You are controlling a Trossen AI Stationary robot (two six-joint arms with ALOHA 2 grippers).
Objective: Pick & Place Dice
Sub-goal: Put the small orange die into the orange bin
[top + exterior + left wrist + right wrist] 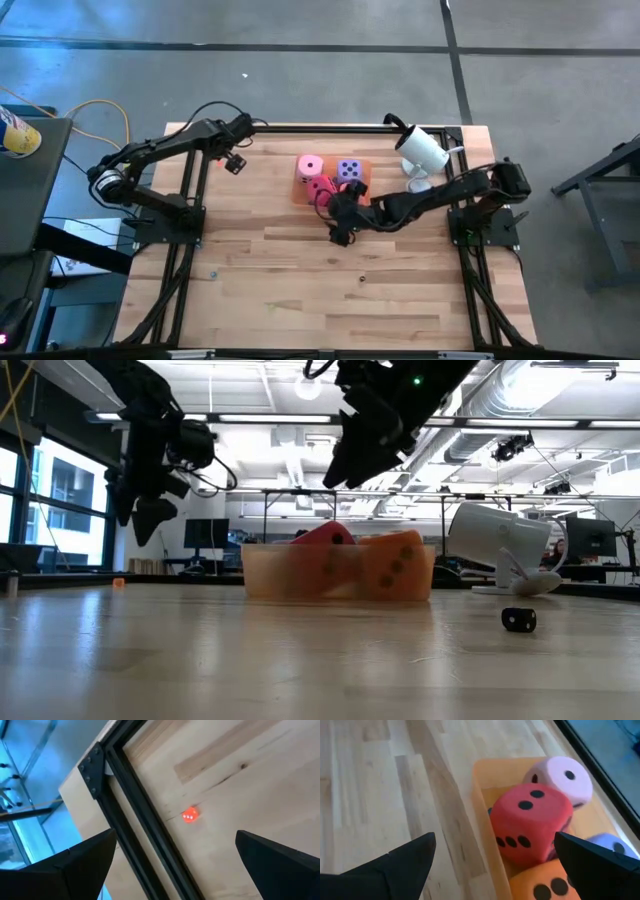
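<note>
Dice are seen from above gathered in a flat translucent orange tray (300,190) on the far half of the pale wooden table (330,290): a soft pink cube die (310,166), a lavender-purple cube die (349,171) and a red cube die (320,189), while the right gripper (342,222) is held over the tray's near edge and the left gripper (236,163) is kept near the far left corner. At table height, the red die (325,537) and an orange cube die (398,565) are shown inside the tray (262,572), with a white camera (500,540) and a small black die (518,620) to one side. Past the left fingers (65,865), set wide apart and empty, a tiny glowing orange die (190,815) is seen. Past the right fingers (395,865), likewise spread and empty, all four dice are seen packed in the tray (485,845), the red die (530,822) between the pink die (562,777) and the orange die (545,887), the purple die (607,842) beside them.
</note>
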